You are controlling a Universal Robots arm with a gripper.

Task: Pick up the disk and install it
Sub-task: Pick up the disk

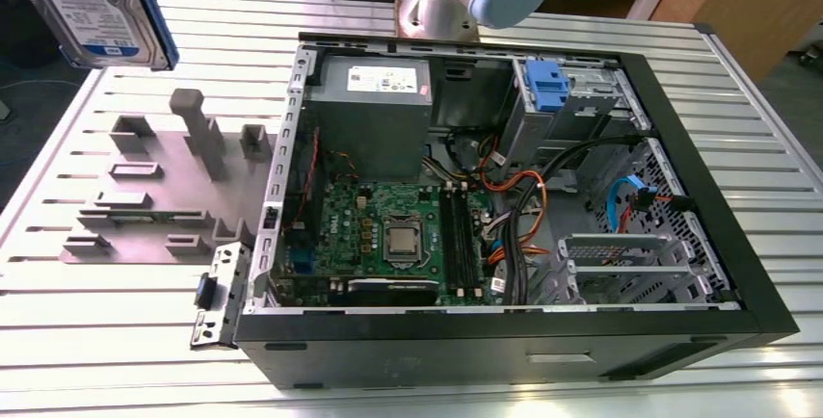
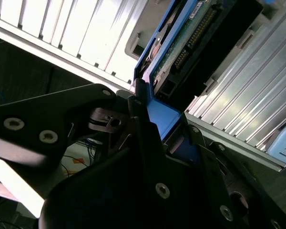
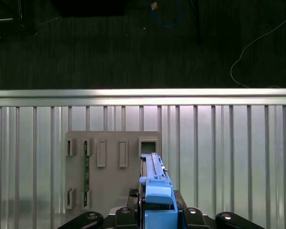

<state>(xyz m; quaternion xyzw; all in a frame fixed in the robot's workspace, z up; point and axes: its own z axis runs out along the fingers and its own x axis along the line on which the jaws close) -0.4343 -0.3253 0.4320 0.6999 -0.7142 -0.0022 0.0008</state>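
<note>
One gripper (image 2: 157, 112): clamped tight on the disk (image 2: 193, 40); in the second wrist view its dark fingers (image 2: 139, 109) pinch the blue bracket (image 2: 164, 119) from both sides.
Grip, first wrist view: the gripper (image 3: 158, 217) holds the bracket end, with the disk (image 3: 154, 174) on edge and pointing away from it.
Disk position: at the far corner on the exterior view's left, the disk (image 1: 96, 9) is held clear of the table, label side showing, well apart from the case.
Underside: in the second wrist view, the circuit board and connector pins of the disk show.
Grey fixture (image 3: 112, 179): lies on the table beneath the disk; a thin green board (image 3: 86, 164) stands in one slot.
Slatted table (image 1: 129, 326): carries the fixture (image 1: 142, 201) and, to its right in the exterior view, the computer case (image 1: 515, 336).
Case interior: open on top; motherboard (image 1: 385, 235) near, power supply (image 1: 373, 110) far.
Blue clip (image 1: 546, 86): sits in the far bay, right of the power supply.
Arm (image 1: 431, 9): stands beyond the far wall of the case.
</note>
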